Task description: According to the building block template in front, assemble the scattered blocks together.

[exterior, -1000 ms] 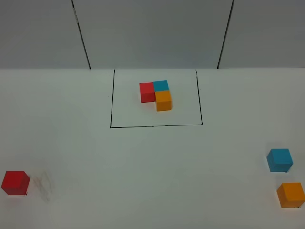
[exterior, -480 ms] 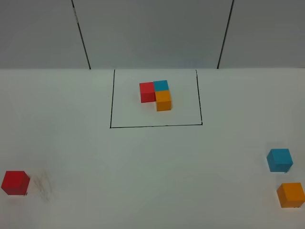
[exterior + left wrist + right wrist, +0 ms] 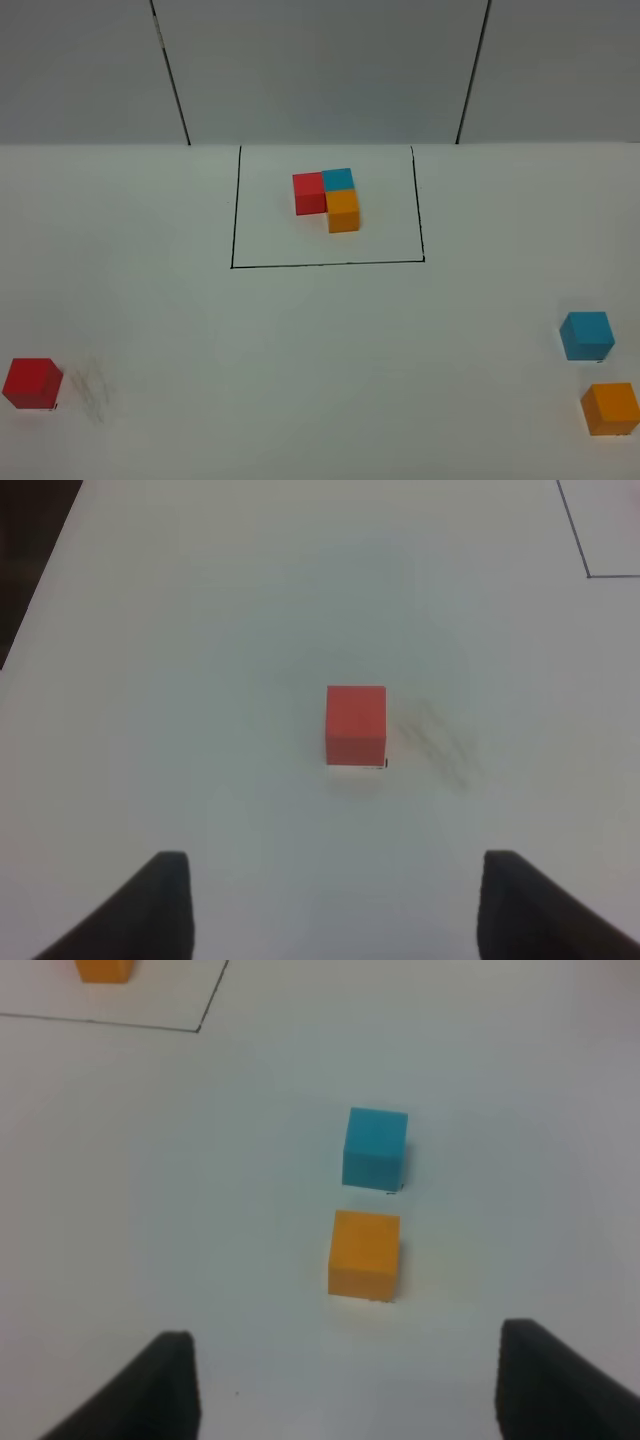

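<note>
**White table, loose cubes at both sides, both pincers apart**

White table [image 3: 320, 350] fills my high view, with a grey panelled wall [image 3: 320, 70] behind it. At the far middle sits the building block template [image 3: 330, 198]. Its red and blue cubes stand side by side, and its orange one is pressed against the near face of the blue. A thin black frame [image 3: 327, 265] is drawn around it. The scattered blocks lie well apart from it. The red cube [image 3: 32, 383] is at the near left, with a faint grey smudge [image 3: 95, 388] just to its right. The blue cube [image 3: 587, 335] is at the near right. The orange cube [image 3: 611, 408] is just nearer than the blue one and not touching it. I see neither arm from up here.

On my left wrist camera, the left gripper [image 3: 332, 858] has its two dark tips spread wide, with nothing between them. The red cube [image 3: 355, 723] stands ahead of the gap, clear of both tips, with the smudge [image 3: 435, 742] beside it.

On my right wrist camera, the right gripper [image 3: 345, 1332] also stands apart and holds nothing. The orange cube [image 3: 364, 1252] sits just ahead of it, and the blue cube [image 3: 374, 1148] sits beyond that. A corner of the black frame [image 3: 100, 1022] shows farther off.
</note>
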Controlling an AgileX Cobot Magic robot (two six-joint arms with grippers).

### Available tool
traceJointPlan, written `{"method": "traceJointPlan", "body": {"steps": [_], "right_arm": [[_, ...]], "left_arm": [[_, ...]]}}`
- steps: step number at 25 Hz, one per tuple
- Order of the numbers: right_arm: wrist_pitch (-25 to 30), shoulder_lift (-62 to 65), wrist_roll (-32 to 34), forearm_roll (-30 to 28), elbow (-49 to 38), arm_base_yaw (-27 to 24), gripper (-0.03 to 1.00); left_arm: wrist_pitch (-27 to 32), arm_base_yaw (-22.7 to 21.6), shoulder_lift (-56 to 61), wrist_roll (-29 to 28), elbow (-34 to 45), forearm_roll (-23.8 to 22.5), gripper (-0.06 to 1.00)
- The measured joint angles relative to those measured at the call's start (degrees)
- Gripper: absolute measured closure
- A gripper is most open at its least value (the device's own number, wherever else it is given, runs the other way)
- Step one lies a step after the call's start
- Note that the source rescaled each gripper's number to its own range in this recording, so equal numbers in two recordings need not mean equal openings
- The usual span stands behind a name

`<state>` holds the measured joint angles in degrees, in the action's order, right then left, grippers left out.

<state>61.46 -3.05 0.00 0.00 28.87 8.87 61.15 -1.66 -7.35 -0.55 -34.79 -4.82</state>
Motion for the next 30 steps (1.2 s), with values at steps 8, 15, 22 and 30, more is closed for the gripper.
{"method": "traceJointPlan", "body": {"steps": [8,15,22,30], "right_arm": [[0.0,0.0,0.0,0.0,0.0,0.0,0.63],[0.0,0.0,0.0,0.0,0.0,0.0,0.63],[0.0,0.0,0.0,0.0,0.0,0.0,0.63],[0.0,0.0,0.0,0.0,0.0,0.0,0.63]], "left_arm": [[-0.26,0.0,-17.6,0.0,-10.69,-3.22,0.0],[1.27,0.0,-30.95,0.0,-18.73,-4.38,0.0],[2.81,0.0,-43.51,-0.01,-22.6,-4.62,0.0],[1.97,0.0,-55.2,-0.01,-22.6,-4.53,0.0]]}}
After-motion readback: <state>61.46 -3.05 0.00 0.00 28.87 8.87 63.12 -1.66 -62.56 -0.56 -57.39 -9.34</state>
